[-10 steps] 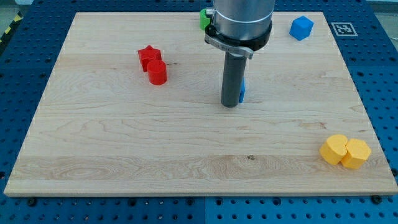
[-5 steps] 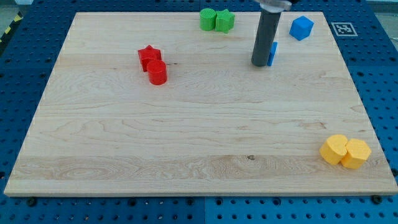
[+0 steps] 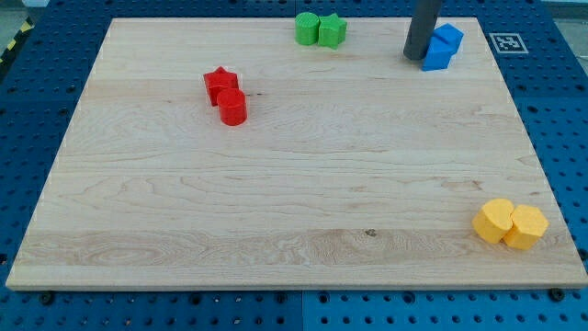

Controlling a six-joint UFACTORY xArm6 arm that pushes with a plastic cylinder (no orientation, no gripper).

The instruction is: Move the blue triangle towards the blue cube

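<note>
The blue triangle (image 3: pixel 435 56) lies at the view's top right, touching the lower left side of the blue cube (image 3: pixel 448 38). My tip (image 3: pixel 415 57) stands right against the triangle's left side, and the dark rod rises out of the view's top. The rod hides part of the triangle's left edge.
Two green blocks (image 3: pixel 321 29) sit side by side at the view's top centre. A red star (image 3: pixel 219 84) and a red cylinder (image 3: pixel 232 108) touch at the upper left. Two yellow blocks (image 3: pixel 510 223) sit at the lower right near the wooden board's (image 3: pixel 276 211) edge.
My tip has moved up and to the right, pushing the blue triangle from the board's middle up against the blue cube. The other blocks have not moved.
</note>
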